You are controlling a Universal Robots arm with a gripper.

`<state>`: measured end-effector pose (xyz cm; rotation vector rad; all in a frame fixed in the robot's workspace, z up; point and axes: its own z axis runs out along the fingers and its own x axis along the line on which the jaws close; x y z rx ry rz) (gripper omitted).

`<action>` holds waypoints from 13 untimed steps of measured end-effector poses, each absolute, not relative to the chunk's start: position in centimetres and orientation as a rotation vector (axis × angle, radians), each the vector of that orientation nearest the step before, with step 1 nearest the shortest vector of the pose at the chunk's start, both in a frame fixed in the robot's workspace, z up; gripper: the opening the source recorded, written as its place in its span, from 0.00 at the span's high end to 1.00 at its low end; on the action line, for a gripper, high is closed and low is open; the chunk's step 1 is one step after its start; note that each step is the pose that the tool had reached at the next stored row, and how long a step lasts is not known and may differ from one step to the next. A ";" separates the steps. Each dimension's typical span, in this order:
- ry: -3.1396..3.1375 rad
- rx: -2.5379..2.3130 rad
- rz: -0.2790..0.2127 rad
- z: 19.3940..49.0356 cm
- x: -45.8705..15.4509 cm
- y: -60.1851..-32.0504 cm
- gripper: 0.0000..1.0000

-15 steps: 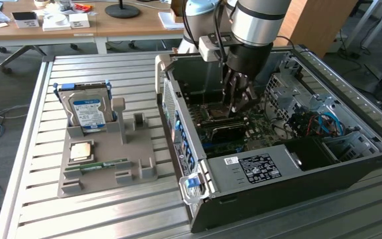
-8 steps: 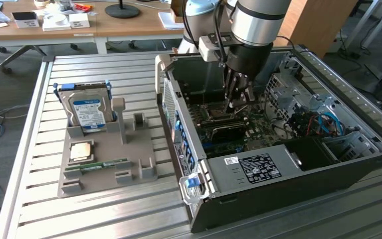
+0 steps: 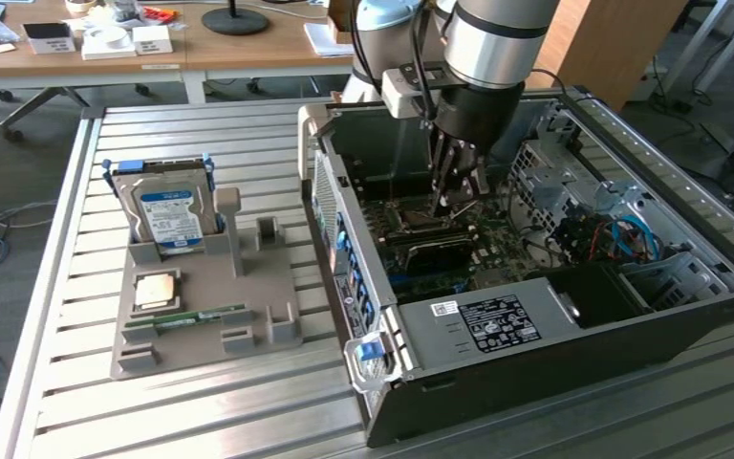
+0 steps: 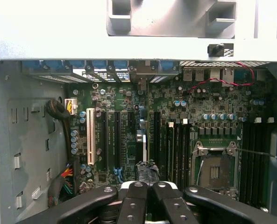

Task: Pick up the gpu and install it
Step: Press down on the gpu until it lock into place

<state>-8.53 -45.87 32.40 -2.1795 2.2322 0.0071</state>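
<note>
Reaching down into the open computer case (image 3: pixel 673 287), the gripper (image 3: pixel 454 199) was closed tight over the green motherboard (image 4: pixel 129 135) (whether gripping anything I cannot tell).

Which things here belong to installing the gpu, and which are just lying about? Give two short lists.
Belong to the job:
- gripper, shut, inside the computer case
- gpu, edge-on just ahead of it
- motherboard

Lying about:
- hard drive
- memory stick
- square chip
- grey holder carrying these three
</note>
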 end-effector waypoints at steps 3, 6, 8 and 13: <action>2.232 -2.180 0.007 32.3 -8.5 -45.9 0.89; 2.232 -2.179 0.007 32.2 -8.5 -45.9 0.89; 2.232 -2.179 0.007 32.1 -8.5 -45.9 0.89; 2.232 -2.179 0.007 31.9 -8.5 -45.9 0.89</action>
